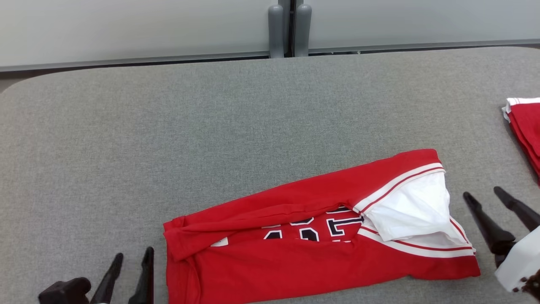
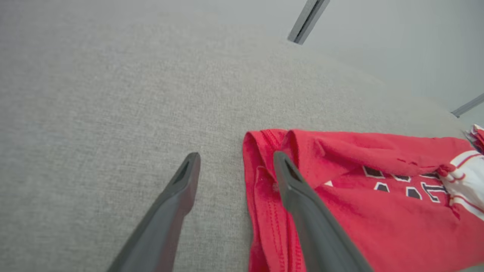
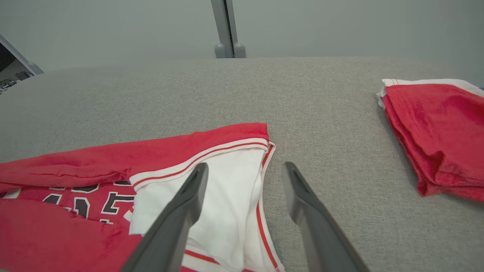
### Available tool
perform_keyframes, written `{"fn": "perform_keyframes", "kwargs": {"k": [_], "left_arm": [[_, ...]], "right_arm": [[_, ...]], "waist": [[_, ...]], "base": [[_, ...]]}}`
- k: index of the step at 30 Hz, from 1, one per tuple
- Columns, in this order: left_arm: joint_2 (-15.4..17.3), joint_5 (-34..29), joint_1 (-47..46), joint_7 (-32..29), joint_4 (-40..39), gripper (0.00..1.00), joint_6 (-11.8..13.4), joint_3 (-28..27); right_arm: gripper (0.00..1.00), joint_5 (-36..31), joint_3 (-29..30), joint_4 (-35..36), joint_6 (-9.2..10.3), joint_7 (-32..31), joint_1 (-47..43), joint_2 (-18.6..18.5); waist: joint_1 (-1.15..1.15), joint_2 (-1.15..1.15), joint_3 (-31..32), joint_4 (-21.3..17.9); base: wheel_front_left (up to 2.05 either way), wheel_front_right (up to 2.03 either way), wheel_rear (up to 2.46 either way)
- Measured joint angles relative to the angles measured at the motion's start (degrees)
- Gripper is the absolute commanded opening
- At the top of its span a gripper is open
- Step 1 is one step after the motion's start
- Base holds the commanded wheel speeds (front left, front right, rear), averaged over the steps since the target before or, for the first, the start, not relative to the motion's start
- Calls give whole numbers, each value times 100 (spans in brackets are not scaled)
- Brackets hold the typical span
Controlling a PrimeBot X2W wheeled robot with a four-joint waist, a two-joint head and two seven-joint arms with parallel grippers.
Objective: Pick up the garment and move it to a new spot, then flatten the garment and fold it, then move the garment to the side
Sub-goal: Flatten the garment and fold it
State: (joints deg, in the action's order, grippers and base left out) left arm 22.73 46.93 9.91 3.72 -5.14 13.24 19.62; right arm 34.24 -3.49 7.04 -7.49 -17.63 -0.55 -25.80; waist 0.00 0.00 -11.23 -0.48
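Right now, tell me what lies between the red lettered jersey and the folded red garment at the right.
Bare grey fabric tabletop, clearest in the right wrist view; in the head view the open right claw hangs over that gap.

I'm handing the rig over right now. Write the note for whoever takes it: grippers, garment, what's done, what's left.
Grippers: the left gripper is open and empty beside the garment's left end; the right gripper is open and empty just off its right end.
Things: the red jersey lies near the front of the grey table, folded lengthwise into a long band, with white fabric showing at its right end. A second folded garment sits at the table's right edge.
Done: the lengthwise fold.
Left: probably a fold across, then the move aside.
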Motion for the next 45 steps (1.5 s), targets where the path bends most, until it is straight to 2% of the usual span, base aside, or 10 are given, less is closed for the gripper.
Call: {"fn": "perform_keyframes", "kwargs": {"k": [5,8,12,20,26,28,33,40,43,45], "left_arm": [[-210,-408,165,788,-145,100,204,-99],[-222,-934,-20,1010,-101,100,216,-7],[-535,-1380,-339,1113,-19,100,190,21],[-1080,-1893,-570,1127,233,100,-190,-154],[-1321,-2106,-569,1127,377,100,-469,-444],[-1393,-2180,-564,1127,420,100,-565,-522],[-1534,-2298,-475,1127,537,100,-773,-645],[-1793,-2414,-366,1127,666,100,-1023,-844],[-1848,-2435,-250,1127,683,100,-1067,-928],[-1878,-2464,-194,1128,682,100,-1074,-980]], "right_arm": [[100,-386,349,64,0,-694,236,-7],[100,-542,241,-235,0,-1106,564,177],[100,-825,145,-849,-1,-1372,932,271],[100,-1045,52,-1954,-1,-1392,1315,548],[100,-803,-149,-2298,8,-1310,1483,627],[0,-520,-297,-2319,9,-1337,1499,624],[0,376,-181,-2287,5,-1349,1432,386],[0,859,1132,-2375,-1,-1574,1277,-836],[0,966,1356,-1995,2,-1794,1157,-1128],[0,1110,1244,-1484,2,-2028,1015,-1232]], "waist": [[0,0,72,55],[0,0,21,143],[0,0,-103,287],[0,0,-429,562],[0,0,-409,561],[0,0,-356,530],[0,0,-188,451],[0,0,5,537],[0,0,76,585],[0,0,120,602]], "base": [[0,0,0],[0,0,0],[0,0,0],[0,0,0],[0,0,0],[0,0,0],[0,0,0],[0,0,0],[0,0,0],[0,0,0]]}}
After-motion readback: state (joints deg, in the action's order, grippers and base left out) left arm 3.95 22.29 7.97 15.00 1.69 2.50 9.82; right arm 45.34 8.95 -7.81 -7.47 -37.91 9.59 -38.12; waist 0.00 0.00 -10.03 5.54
